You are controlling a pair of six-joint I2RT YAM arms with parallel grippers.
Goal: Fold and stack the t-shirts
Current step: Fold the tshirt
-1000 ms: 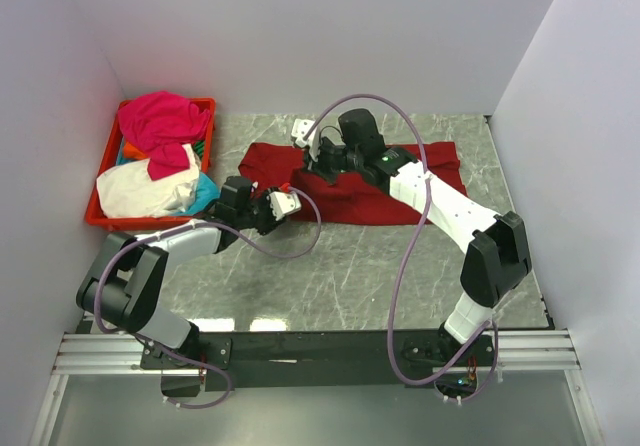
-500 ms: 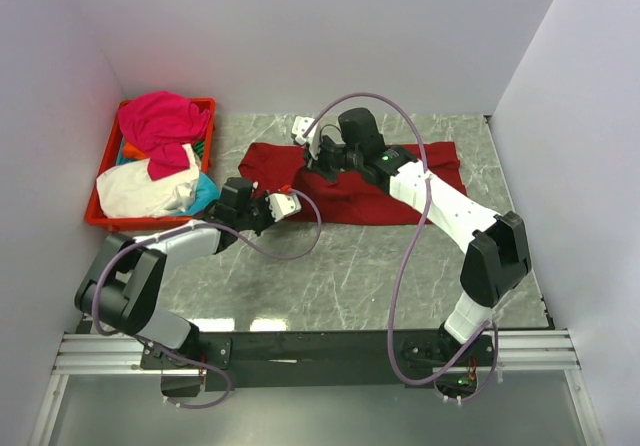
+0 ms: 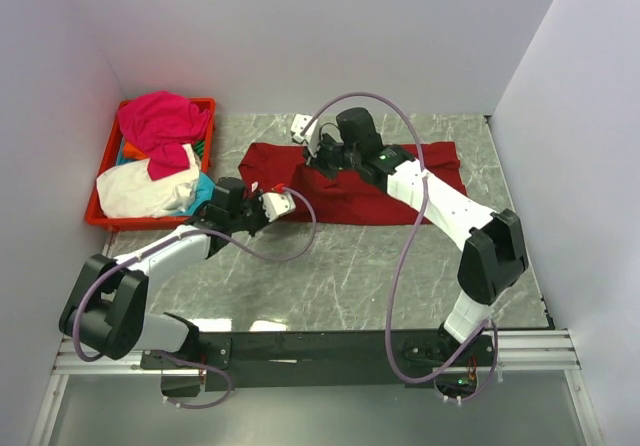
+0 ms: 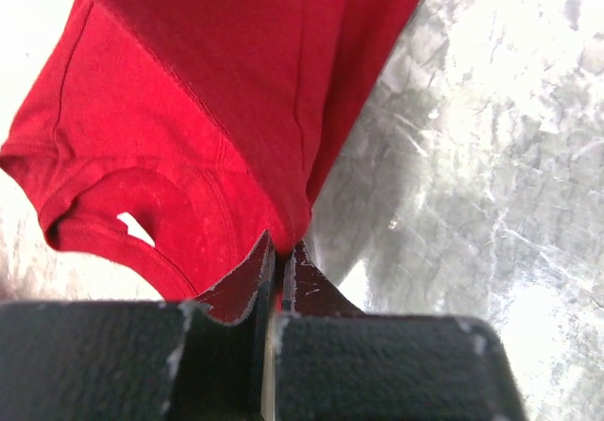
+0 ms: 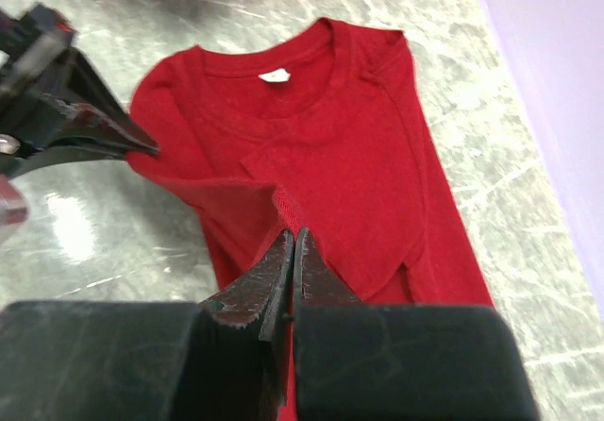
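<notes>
The left hand [image 4: 278,251] and right hand [image 5: 293,237] are pinching shut on the dark red t-shirt [image 3: 340,201] lying just beside the crate [image 3: 100,222]. They should be travelling together, keeping the cloth taut

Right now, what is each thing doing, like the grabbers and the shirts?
dark red t-shirt, spread on the table, partly folded
left gripper, shut on its edge
right gripper, shut on a raised fold
red crate, heaped full
magenta t-shirt, crumpled on top, unfolded
</notes>
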